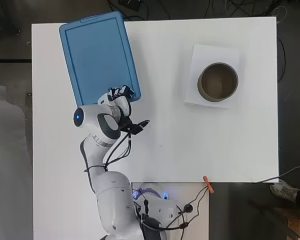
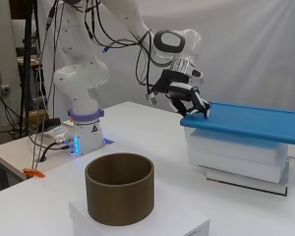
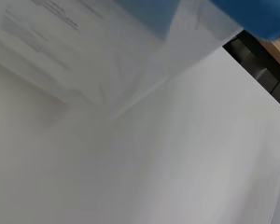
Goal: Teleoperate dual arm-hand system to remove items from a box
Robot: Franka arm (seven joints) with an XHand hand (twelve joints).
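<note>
At 11 o'clock on the table, your hand has fingers curled over the blue lid's near corner, not gripping it; box beneath, brown cylinder at 2 o'clock.

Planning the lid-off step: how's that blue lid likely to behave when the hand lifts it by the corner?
The blue lid looks like thin, flat plastic, so probably light and fairly stiff with some flex. The hand curls over one corner only, so the far end may sag or pivot. It overhangs the clear box, so it likely lifts without dragging the box.
</note>
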